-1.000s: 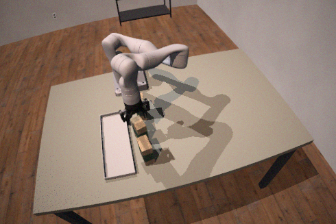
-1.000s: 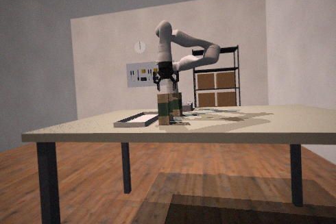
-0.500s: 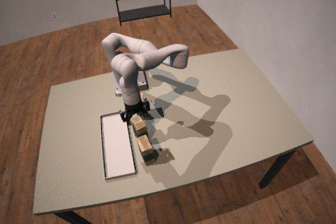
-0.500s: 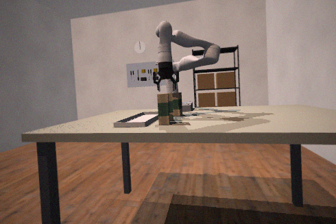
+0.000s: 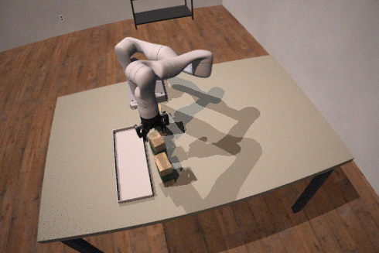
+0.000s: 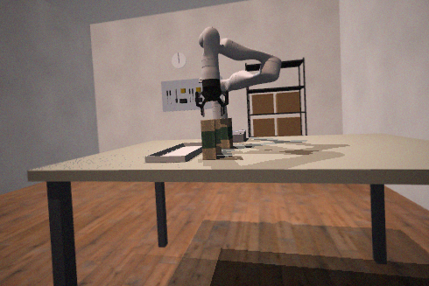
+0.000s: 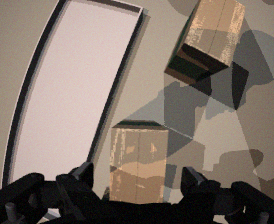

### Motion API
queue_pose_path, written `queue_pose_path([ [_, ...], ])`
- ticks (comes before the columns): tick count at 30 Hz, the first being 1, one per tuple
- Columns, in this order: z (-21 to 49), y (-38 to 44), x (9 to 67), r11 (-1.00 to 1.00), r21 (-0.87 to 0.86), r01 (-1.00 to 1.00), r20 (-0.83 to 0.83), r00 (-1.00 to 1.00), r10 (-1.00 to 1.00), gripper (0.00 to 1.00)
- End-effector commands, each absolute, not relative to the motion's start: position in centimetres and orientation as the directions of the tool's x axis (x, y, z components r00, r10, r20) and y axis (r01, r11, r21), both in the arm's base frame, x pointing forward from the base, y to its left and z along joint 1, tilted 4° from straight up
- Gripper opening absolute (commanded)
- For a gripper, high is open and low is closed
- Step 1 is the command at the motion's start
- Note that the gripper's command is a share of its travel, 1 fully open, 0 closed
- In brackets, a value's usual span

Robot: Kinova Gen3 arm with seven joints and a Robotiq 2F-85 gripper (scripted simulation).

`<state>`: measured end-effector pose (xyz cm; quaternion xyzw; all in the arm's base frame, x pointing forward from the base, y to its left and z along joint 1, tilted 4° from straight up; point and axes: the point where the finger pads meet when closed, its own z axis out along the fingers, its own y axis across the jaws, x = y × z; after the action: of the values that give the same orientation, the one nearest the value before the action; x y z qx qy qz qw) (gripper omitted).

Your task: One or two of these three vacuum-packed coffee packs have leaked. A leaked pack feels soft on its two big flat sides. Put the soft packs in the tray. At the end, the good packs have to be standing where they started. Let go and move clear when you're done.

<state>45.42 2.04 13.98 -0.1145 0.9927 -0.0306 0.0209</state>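
In the wrist view the gripper point(image 7: 140, 183) hung with its fingers spread wide, gripping nothing, above the nearer coffee pack point(image 7: 140, 164) at lower centre. A second pack point(image 7: 210, 30) stood at upper right. The tray point(image 7: 35, 70) lay at left on the bench point(image 5: 271, 115).

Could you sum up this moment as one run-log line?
gripper: open, above middle pack | tray: holds nothing | packs: standing
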Motion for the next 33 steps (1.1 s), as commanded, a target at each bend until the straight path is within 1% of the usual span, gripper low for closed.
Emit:
queue_pose_path([
  [1, 14.1, 2.0, 45.4, 0.972, -0.066, -0.226, -0.036, -0.973, -0.229, 0.82],
  [25, 14.0, 2.0, 45.5, 0.972, -0.065, -0.226, -0.036, -0.973, -0.229, 0.82],
  [33, 12.8, 2.0, 45.5, 0.972, -0.065, -0.226, -0.036, -0.973, -0.229, 0.82],
])
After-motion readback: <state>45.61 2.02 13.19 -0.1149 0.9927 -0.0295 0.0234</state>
